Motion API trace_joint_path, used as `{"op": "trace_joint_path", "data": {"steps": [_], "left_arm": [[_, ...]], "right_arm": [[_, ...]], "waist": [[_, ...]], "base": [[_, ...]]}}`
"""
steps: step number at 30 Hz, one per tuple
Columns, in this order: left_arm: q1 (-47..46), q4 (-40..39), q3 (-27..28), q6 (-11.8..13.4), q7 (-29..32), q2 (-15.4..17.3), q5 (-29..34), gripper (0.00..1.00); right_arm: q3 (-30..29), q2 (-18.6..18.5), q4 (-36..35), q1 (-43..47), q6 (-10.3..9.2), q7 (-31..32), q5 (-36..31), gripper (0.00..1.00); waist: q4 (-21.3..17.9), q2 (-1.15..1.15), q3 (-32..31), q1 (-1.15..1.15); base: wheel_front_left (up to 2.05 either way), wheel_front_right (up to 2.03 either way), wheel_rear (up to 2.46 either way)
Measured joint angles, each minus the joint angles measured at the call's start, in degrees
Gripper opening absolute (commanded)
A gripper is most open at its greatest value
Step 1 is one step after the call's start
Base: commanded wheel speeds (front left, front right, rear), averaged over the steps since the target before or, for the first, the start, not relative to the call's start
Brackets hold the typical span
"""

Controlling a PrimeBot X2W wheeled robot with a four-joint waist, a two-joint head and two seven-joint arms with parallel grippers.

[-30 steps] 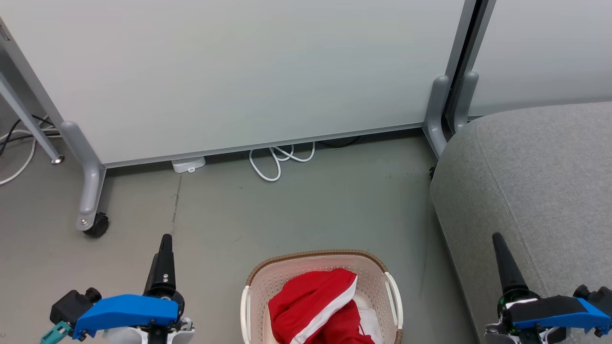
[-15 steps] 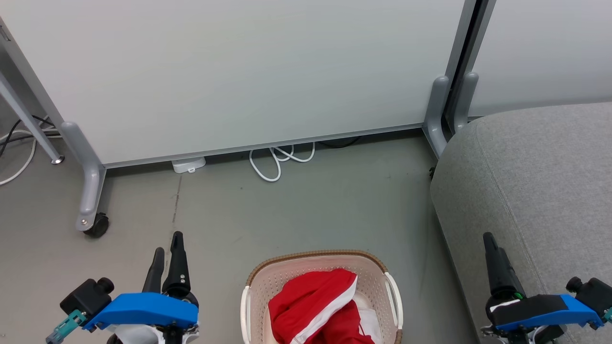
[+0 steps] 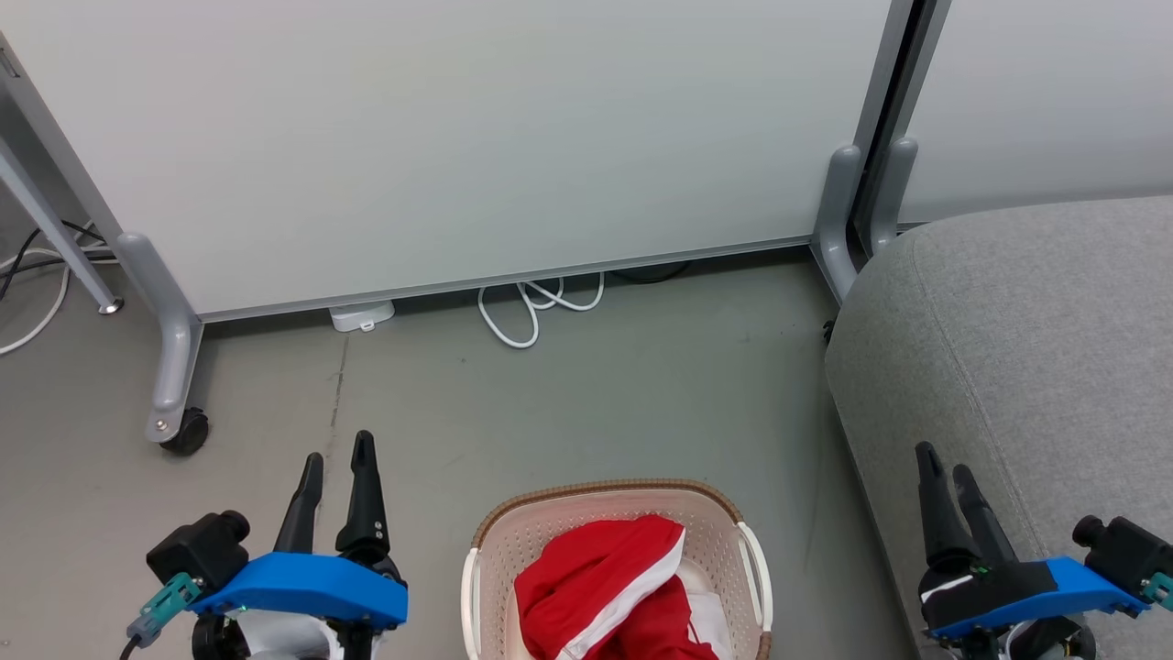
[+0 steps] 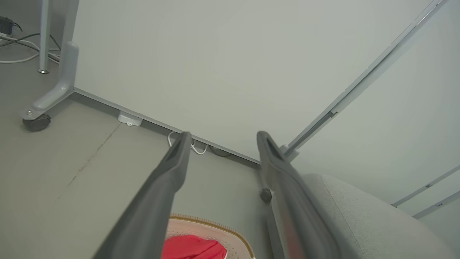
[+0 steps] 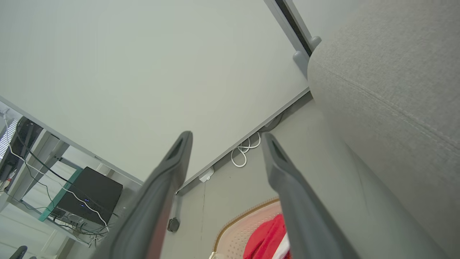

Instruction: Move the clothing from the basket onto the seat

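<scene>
The cream basket with a brown rim stands on the floor at the bottom centre of the head view, and red clothing with a white stripe lies heaped inside it. The grey seat fills the right side. My left gripper hovers left of the basket, open and empty. My right gripper is open over the seat's front edge, right of the basket. The left wrist view shows the basket rim and red clothing below the open fingers. In the right wrist view the clothing lies in the basket.
A pale partition panel on grey feet with a castor stands behind. White cables and a small white box lie under its edge. Bare grey floor stretches between panel and basket.
Both grippers have stayed open. The left gripper has shifted right toward the basket, and the right gripper has shifted left and turned.
</scene>
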Motion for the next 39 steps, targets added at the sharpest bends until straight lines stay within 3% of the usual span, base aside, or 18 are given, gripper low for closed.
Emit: {"op": "trace_joint_path", "data": {"steps": [18,39], "left_arm": [[-0.35,1.66,-1.76,-0.99,-2.68,0.18,11.49,1.0],[-1.17,3.37,-3.04,-0.74,-5.48,0.25,19.67,1.0]], "right_arm": [[-0.01,-0.09,-0.96,0.01,0.0,-0.99,-12.76,1.0],[-0.09,-0.2,-1.31,0.1,0.01,-2.25,-23.62,1.0]], "waist": [[0.17,0.0,-0.44,0.0],[-0.11,0.0,-0.52,0.0]], "base": [[0.0,0.0,0.0],[0.0,0.0,0.0]]}}
